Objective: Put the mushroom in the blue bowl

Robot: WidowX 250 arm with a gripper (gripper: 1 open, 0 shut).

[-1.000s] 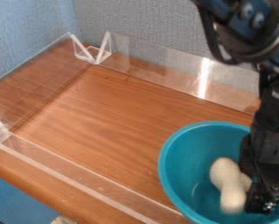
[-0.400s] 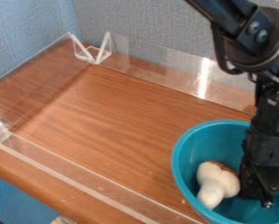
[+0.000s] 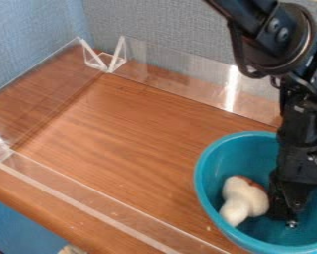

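The blue bowl sits at the lower right of the wooden table, partly cut off by the frame edge. The mushroom lies on its side inside the bowl, cream stem toward the lower left and tan cap end toward the gripper. My gripper points straight down inside the bowl, just right of the mushroom's cap. Its dark fingers stand together with nothing between them. I cannot tell whether the fingers touch the cap.
Clear acrylic walls border the wooden tabletop at the back and along the front-left edge, with small clear brackets in the far corner. The dark arm rises above the bowl at the right.
The mushroom has shifted left in the bowl and turned, now lying beside the gripper. The bowl has slid slightly right. The gripper's fingers have stayed together.
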